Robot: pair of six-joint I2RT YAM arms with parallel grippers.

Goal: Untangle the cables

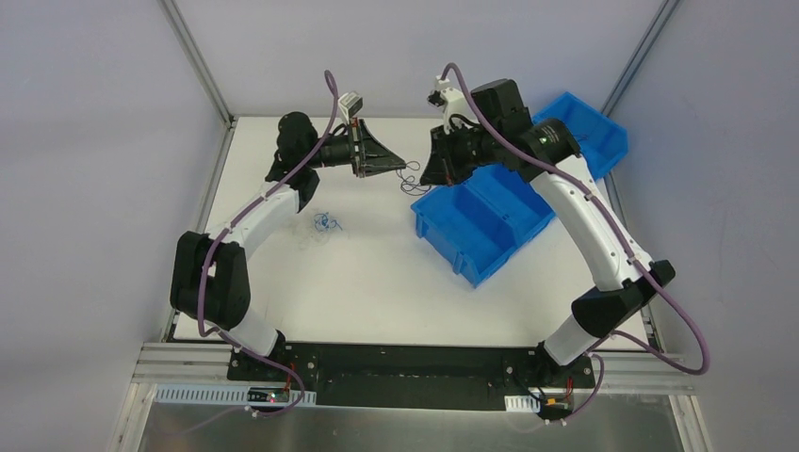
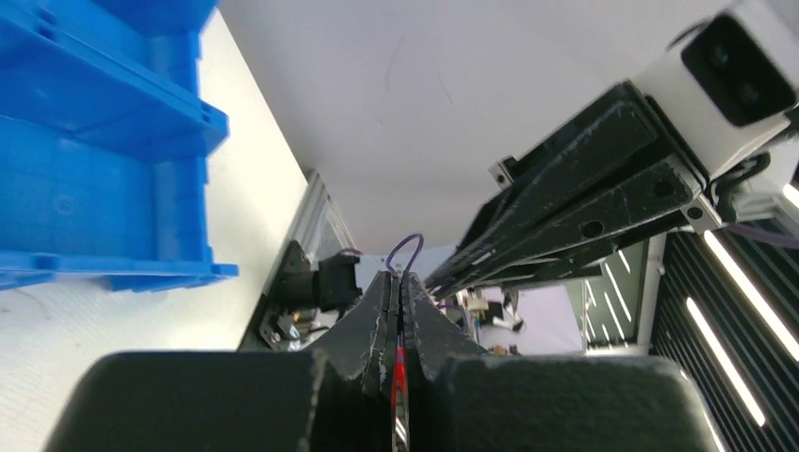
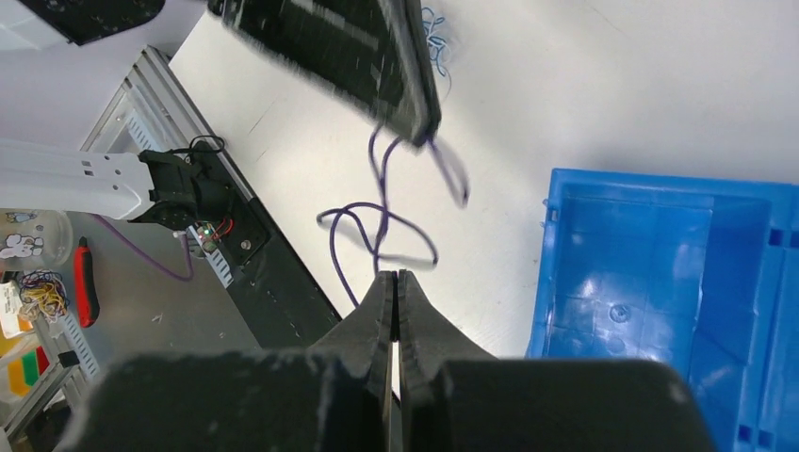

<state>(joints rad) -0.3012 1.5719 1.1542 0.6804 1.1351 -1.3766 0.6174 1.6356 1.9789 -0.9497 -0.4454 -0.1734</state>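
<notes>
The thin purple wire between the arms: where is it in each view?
Top external: the purple wire hangs at upper centre, between the left end effector and the right end effector.
Left wrist: small loop at centre, just above the left end effector.
Right wrist: loops at centre, above the right end effector.
Shared landmark: the blue bin.

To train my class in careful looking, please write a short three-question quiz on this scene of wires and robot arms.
1. True or false: the left tool is shut on a thin wire.
2. The loose blue tangle lies: A in the bin; B on the table; C in the left tool.
3. Fill in: the bin beside the right tool is coloured ___.
Key: 1 true; 2 B; 3 blue.
</notes>
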